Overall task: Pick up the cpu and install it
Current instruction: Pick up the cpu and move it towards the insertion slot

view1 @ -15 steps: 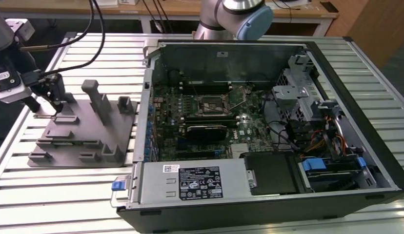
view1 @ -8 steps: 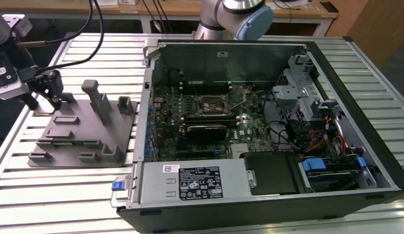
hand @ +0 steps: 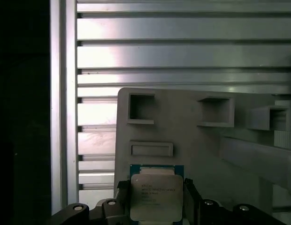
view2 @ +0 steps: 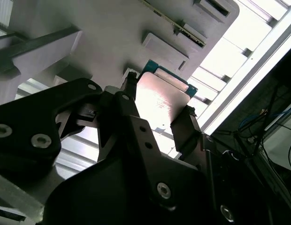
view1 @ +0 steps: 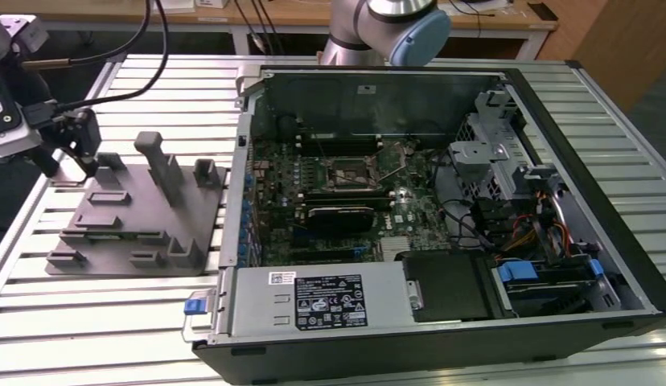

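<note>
Fingers [view2: 183,133] of the gripper [view2: 158,101] press against two opposite edges of the cpu [view2: 159,110], clamping it with its silvery top showing in both wrist views. The chip is over one corner of the grey fixture [hand: 197,140], near that fixture's shallow rectangular block; whether it touches the fixture's face cannot be told. In the exterior view the gripper hangs at the fixture's side away from the open computer case [view1: 441,330], above the slatted metal table [view1: 108,342].
</note>
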`<state>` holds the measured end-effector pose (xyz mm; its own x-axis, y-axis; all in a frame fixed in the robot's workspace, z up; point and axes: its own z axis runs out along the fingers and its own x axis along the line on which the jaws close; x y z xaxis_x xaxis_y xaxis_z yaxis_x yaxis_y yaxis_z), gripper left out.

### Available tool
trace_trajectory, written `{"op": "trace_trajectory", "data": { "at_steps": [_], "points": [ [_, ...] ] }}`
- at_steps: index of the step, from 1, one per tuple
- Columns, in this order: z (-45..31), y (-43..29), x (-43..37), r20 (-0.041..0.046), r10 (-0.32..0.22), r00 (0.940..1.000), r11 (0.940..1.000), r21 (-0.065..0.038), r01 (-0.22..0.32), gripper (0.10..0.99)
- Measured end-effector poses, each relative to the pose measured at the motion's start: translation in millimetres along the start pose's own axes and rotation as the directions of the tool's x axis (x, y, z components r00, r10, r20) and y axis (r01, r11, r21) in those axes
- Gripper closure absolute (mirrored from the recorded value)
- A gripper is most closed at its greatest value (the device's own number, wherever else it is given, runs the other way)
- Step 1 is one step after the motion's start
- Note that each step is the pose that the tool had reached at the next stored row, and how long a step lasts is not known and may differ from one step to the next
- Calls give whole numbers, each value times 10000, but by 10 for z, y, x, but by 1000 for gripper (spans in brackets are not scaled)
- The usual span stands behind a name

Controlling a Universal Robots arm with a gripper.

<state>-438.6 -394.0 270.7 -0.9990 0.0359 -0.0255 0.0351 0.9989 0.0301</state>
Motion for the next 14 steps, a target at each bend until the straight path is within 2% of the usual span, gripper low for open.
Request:
{"op": "trace_trajectory", "data": {
  "at_steps": [14],
  "points": [
    [-187,6,-5,12,0,10000,10000,-1,0,545]
  ]
}}
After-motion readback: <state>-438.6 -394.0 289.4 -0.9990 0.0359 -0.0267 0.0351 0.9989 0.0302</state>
